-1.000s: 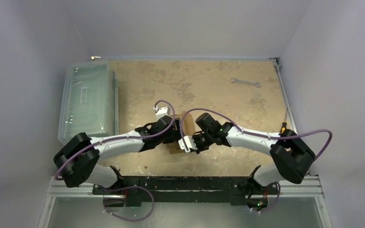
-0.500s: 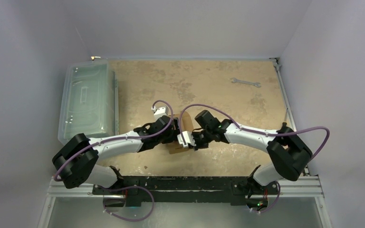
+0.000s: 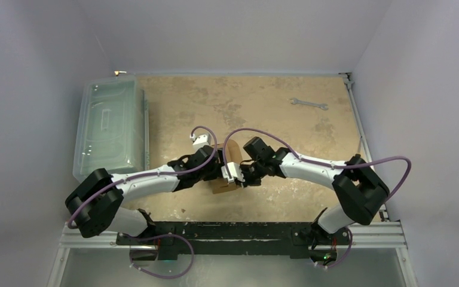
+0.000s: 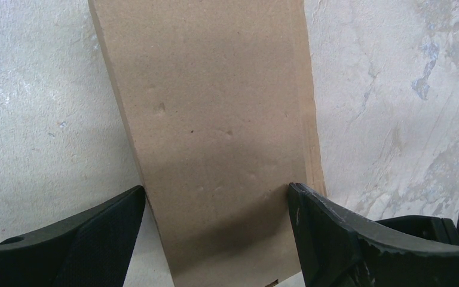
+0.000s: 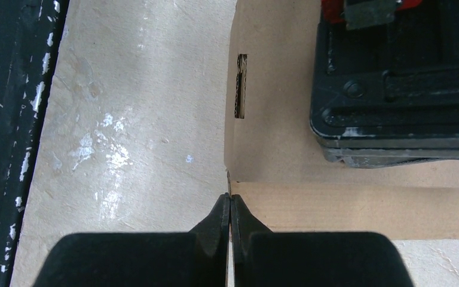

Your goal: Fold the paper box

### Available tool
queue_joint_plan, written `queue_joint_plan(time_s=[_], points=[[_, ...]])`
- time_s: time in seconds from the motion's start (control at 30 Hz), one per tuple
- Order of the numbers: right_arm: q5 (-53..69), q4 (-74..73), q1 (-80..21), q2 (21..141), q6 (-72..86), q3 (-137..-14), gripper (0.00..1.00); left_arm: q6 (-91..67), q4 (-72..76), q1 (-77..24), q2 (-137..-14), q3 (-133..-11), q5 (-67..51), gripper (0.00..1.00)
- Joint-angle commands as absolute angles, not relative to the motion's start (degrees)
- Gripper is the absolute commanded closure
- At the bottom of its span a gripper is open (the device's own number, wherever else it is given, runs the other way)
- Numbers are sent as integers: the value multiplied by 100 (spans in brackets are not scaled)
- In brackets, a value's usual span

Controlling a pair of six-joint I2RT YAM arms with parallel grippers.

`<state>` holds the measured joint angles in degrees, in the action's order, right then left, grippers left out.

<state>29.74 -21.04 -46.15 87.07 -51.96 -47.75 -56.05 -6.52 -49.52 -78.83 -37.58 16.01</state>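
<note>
The paper box (image 3: 232, 154), partly folded brown cardboard, sits on the table (image 3: 263, 107) between the two arms, near their grippers. The left gripper (image 4: 215, 194) has its jaws spread wide, a finger at either edge of a flat panel. The right gripper (image 5: 230, 200) has its jaws pressed together at a flap's corner. A flap fold seems under way; the next move needs a steady push.

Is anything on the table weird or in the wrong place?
A small silver metal wrench lies alone near the far right corner, away from the brown cardboard box in the middle. It looks left behind.
</note>
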Motion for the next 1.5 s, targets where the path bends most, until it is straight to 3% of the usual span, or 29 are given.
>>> queue_joint_plan(time_s=[0.0, 1.47], points=[[3103, -2235, -4573, 8820, -5039, -5030, 100, -5670, -681, -4902, -7726, -3600, 1573, 13], [3709, -2363, -4395, 8868, -4486, -5335, 100, -6199, -199, -4755, -7656, -3233, 1314, 14]])
